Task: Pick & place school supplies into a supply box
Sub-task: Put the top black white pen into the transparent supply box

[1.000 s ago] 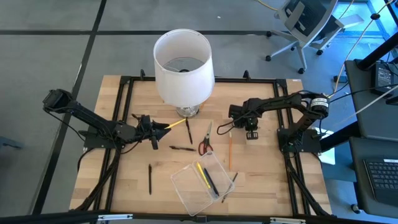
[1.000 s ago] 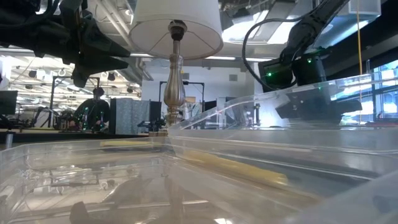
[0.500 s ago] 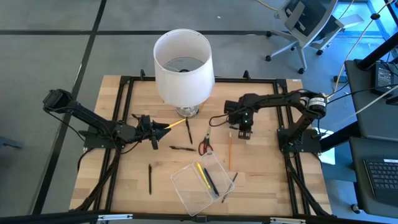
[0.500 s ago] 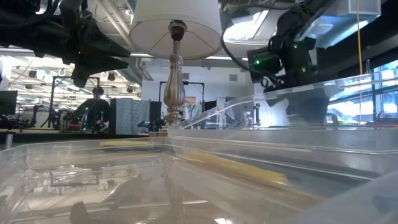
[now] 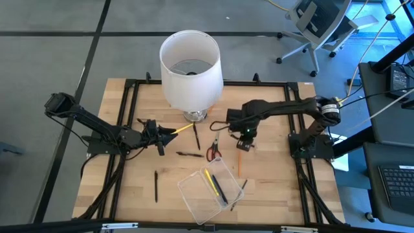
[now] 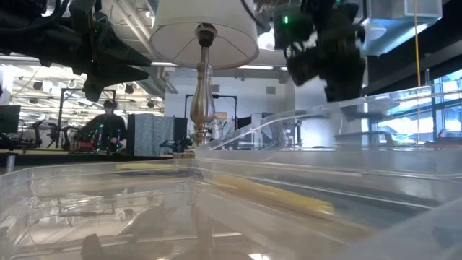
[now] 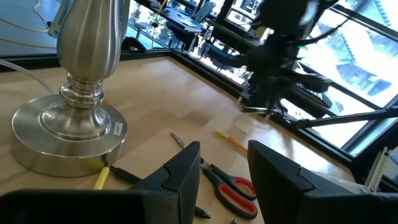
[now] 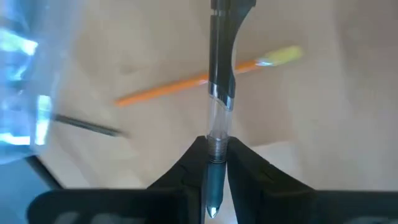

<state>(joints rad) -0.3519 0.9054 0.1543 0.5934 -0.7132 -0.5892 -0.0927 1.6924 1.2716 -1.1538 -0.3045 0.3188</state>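
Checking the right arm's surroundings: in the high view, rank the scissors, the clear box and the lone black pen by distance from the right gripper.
From the right gripper:
1. Scissors, just toward the table's middle.
2. Clear box, front centre.
3. Black pen, front left.

Pale matt wooden surface (image 5: 129,188); glossy clear plastic rectangular supply box (image 5: 210,189); brushed silver metal lamp base (image 7: 65,134); white matt lampshade (image 5: 191,71).

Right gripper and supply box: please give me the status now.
Right gripper shut on a pen, above the orange pencil. Left gripper open, waiting near the lamp. Supply box holds two pens; scissors on the table.
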